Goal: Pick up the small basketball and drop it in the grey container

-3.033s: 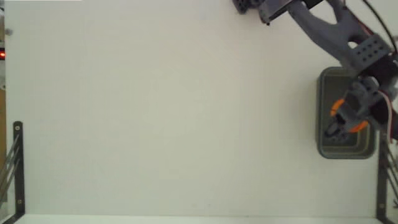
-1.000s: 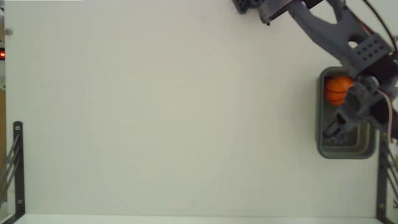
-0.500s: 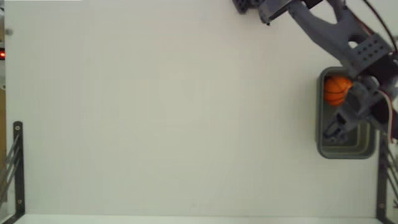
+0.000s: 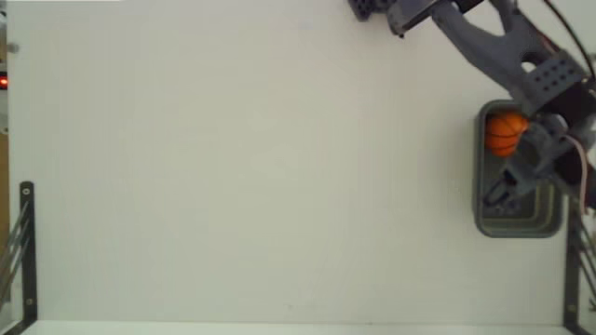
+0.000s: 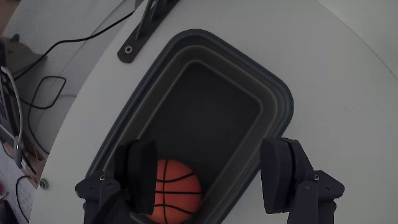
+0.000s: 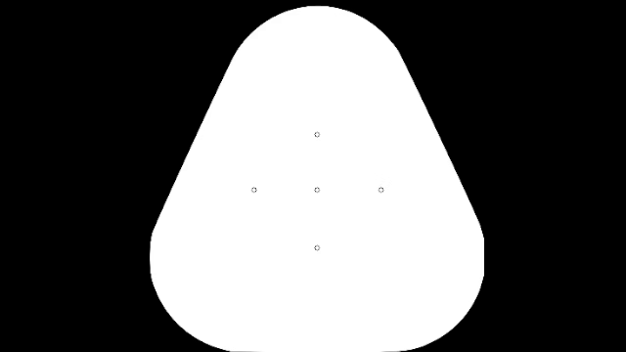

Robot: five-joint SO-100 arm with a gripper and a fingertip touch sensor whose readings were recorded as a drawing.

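Note:
The small basketball [image 4: 504, 133] lies inside the grey container [image 4: 484, 216] at its upper end in the fixed view. In the wrist view the basketball [image 5: 178, 191] rests on the container's floor near the bottom of the picture, and the container's rim [image 5: 283, 93] frames it. My gripper [image 4: 507, 190] hangs open above the container's middle. In the wrist view the gripper [image 5: 211, 168] holds nothing, and its left finger [image 5: 142, 174] partly covers the ball.
A black metal bracket [image 4: 26, 247] stands at the left table edge and another bracket [image 4: 571, 270] at the right edge beside the container. In the wrist view a bracket [image 5: 142, 28] stands on the table edge and cables [image 5: 43, 87] lie beyond it.
Three seconds ago the ball sat between the fingers over the container. It has dropped and settled at the container's upper end. The open gripper has barely moved since.

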